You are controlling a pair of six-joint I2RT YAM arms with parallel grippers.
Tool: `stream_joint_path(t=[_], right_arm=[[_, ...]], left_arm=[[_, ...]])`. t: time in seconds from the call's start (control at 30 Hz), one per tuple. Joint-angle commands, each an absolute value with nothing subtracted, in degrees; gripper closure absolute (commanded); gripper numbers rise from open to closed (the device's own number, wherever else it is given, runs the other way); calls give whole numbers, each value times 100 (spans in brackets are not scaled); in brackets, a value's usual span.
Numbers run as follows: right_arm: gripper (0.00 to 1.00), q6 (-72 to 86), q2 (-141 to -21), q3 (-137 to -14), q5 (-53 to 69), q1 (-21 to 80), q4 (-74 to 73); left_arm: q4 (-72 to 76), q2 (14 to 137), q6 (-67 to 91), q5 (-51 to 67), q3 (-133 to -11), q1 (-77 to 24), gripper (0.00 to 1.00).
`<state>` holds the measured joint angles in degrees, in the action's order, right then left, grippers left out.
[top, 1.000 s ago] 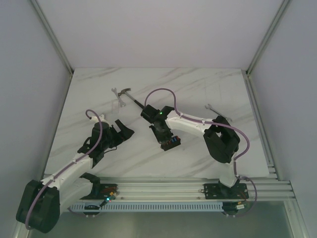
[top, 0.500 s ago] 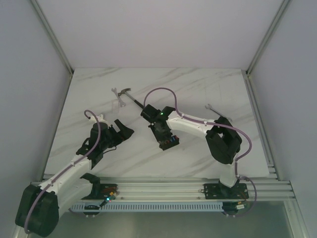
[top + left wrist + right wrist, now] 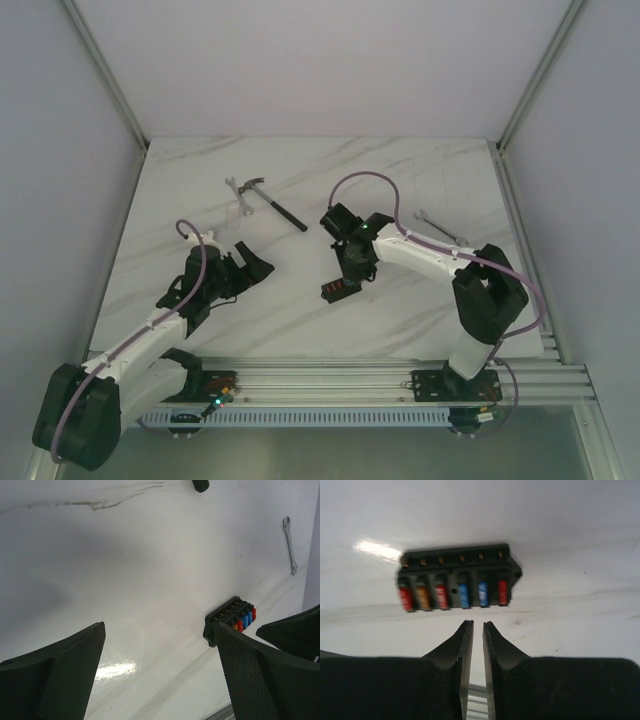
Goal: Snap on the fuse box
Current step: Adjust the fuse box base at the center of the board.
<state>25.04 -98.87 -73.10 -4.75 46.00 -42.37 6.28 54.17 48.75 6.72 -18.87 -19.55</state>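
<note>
Right wrist: fuse box (image 3: 457, 575) crosswise before narrowly parted right pincer (image 3: 477, 624); left pincer (image 3: 160, 626) gapes.

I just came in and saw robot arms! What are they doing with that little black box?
The fuse box lies on the white table, its red, orange and blue fuses showing. The right gripper hovers close by it, jaws only a slit apart, holding nothing. The left gripper hangs wide open off to the side, also empty. The hammer lies untouched farther back.
</note>
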Motion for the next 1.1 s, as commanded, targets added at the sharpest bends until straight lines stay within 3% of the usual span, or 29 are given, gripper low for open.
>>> stream_joint_path(t=[0.0,0.33,0.6,0.83,1.07], right_arm=[[79,2677,-9670,-6783,-516,4440,-4192],[78,2639,-9830,-6190,-343,4207,-3742],[75,2176,-10590,-7012,-175,4192,-3039],[67,1819,-11227,-7716,45,4192,-2456],[54,1521,-10668,-7337,-94,4026,-1739]], left_arm=[[597,5512,4766,813,-2116,-1925,0],[593,5618,4747,615,-2162,-1925,0],[-118,5708,4462,-96,-2589,-1865,0],[-540,6153,3997,-733,-3209,-1508,0],[-598,7240,3480,-1203,-4222,-1153,0]])
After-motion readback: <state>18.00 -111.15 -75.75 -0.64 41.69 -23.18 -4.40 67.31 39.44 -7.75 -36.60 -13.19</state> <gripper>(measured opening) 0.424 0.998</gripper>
